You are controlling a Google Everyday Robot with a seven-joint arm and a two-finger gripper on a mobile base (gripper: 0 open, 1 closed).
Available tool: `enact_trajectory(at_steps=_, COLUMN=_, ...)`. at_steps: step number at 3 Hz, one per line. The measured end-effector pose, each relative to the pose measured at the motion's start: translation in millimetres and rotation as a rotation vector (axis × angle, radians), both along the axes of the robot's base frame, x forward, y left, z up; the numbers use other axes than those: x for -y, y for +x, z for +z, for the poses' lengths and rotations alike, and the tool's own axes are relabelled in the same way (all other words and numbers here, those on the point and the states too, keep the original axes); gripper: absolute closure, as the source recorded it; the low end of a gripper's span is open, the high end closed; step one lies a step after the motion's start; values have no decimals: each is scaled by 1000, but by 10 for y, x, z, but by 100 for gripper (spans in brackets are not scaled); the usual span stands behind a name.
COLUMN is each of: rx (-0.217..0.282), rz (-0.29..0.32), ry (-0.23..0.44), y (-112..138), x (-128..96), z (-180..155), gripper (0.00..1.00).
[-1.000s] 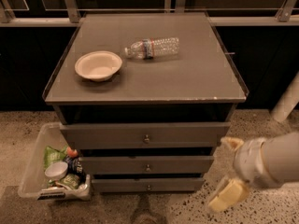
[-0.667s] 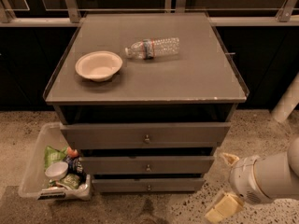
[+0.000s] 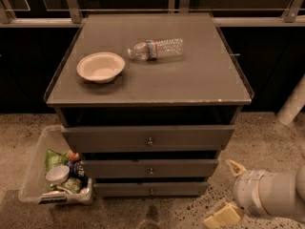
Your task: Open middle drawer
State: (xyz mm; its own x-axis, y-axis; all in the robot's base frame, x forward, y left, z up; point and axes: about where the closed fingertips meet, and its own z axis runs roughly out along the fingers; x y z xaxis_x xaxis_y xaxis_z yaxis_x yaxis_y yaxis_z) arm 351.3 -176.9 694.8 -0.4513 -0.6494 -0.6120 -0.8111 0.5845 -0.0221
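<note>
The middle drawer (image 3: 150, 168) is a grey flat front with a small round metal knob (image 3: 150, 171) at its centre, between a taller top drawer (image 3: 148, 137) and a thinner bottom drawer (image 3: 151, 189). It looks closed. My gripper (image 3: 228, 192) is low at the right, in front of the cabinet's right corner and apart from it. Its two cream fingertips (image 3: 236, 168) are spread apart, with nothing between them. It is level with the lower drawers and well right of the knob.
On the cabinet top (image 3: 200, 80) are a white bowl (image 3: 100, 67) and a clear plastic bottle (image 3: 156, 48) lying on its side. A clear bin (image 3: 35, 175) of snacks and cans stands on the floor by the cabinet's left side. A white post (image 3: 293, 101) rises at the right.
My gripper and arm have sunk lower and drawn slightly toward the bottom right corner. The drawers, bowl and bottle have not moved.
</note>
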Motion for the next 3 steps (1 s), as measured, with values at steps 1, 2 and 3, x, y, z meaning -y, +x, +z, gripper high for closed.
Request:
enact_trajectory(at_steps=1, rx=58, rz=-63, ry=83, y=230, x=23, z=-553, gripper=0)
enact_trajectory(at_steps=2, rx=128, rz=-125, ry=152, y=817, x=124, z=-1180, gripper=0)
enact_trajectory(at_steps=3, rx=122, rz=-118, ry=153, y=844, x=99, z=-1214, gripper=0)
